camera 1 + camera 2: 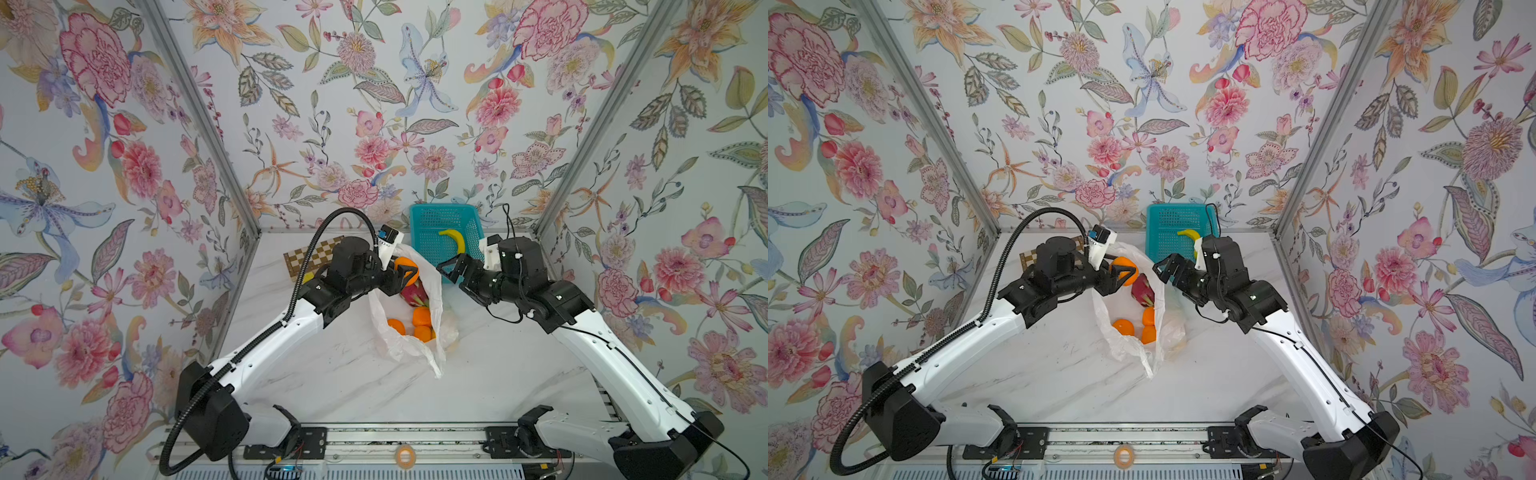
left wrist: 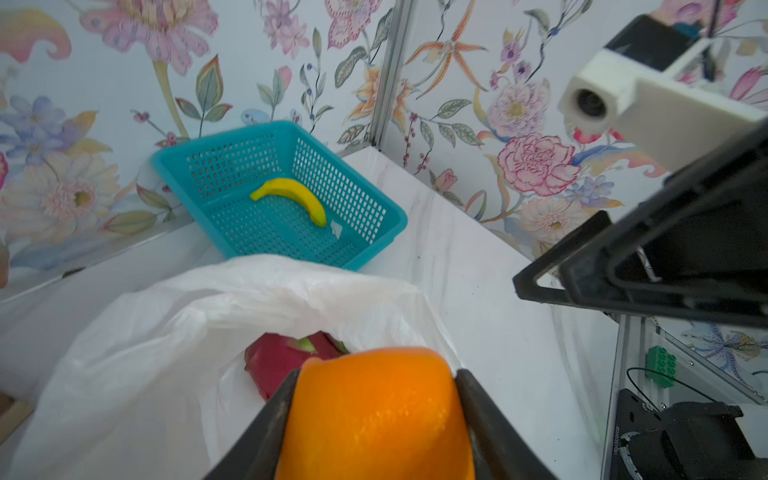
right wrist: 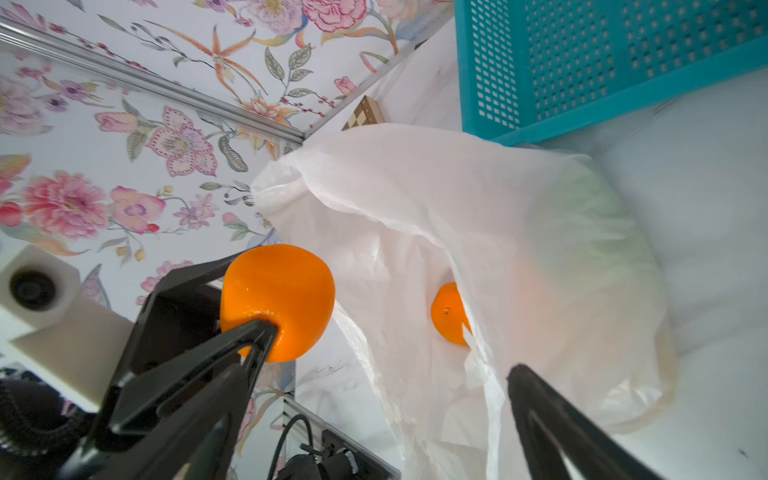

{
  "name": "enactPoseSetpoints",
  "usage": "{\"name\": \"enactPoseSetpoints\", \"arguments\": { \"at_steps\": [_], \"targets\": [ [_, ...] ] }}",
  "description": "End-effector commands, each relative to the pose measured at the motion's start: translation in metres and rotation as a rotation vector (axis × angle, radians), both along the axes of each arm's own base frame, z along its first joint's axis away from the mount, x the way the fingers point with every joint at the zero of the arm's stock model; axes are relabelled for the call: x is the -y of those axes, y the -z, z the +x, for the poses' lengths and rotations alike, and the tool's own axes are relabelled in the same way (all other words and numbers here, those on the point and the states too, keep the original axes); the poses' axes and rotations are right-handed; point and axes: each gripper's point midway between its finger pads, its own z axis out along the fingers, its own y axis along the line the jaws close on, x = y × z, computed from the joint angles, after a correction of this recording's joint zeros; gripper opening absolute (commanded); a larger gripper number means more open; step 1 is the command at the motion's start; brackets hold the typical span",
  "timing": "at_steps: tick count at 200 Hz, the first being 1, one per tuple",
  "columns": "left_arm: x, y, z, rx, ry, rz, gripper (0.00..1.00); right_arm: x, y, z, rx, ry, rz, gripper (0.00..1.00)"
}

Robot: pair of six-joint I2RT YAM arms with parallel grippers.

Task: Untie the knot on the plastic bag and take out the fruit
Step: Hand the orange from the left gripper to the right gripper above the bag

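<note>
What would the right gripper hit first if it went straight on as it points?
Probably the plastic bag, whose raised wall fills the gap between the open jaws of the right gripper; depth is unclear; the held orange sits close.

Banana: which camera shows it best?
The left wrist view: the banana lies whole and large in the teal basket. Both top views show it small; the right wrist view shows only the basket's wall.

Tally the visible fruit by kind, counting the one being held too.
round oranges: 4, one between the left fingers, three in the open thin white plastic bag
pink-red dragon fruit: 1, in the bag
curved yellow banana: 1, in the teal mesh plastic basket
Total: 6. Hazy shapes behind the bag's film not counted.
</note>
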Motion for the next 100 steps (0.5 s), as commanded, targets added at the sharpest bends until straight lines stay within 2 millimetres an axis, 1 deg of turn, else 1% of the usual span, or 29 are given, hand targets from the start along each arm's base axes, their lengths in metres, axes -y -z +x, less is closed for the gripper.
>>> {"name": "enactPoseSetpoints", "arguments": {
  "at_steps": [1, 23, 41, 58, 84, 100],
  "targets": [
    [0.006, -0.038, -0.018, 0.230, 0.135, -0.030, 0.48, -0.013, -0.043, 0.000, 0.075, -0.058, 0.158, 0.99],
    [0.008, -0.052, -0.029, 0.348, 0.208, -0.009, 0.47, -0.026, -0.068, -0.003, 0.134, -0.134, 0.256, 0.99],
    [0.010, -0.063, -0.031, 0.409, 0.229, -0.001, 0.47, -0.033, -0.080, -0.006, 0.167, -0.185, 0.302, 0.99],
    [0.013, -0.074, -0.036, 0.445, 0.263, -0.017, 0.47, -0.038, -0.085, -0.009, 0.182, -0.224, 0.329, 0.99],
    [0.016, -0.089, -0.041, 0.476, 0.294, -0.062, 0.47, -0.047, -0.088, -0.014, 0.187, -0.280, 0.357, 0.99],
    [0.020, -0.095, -0.045, 0.490, 0.319, -0.088, 0.47, -0.053, -0.081, -0.015, 0.174, -0.300, 0.337, 0.99]
  ]
}}
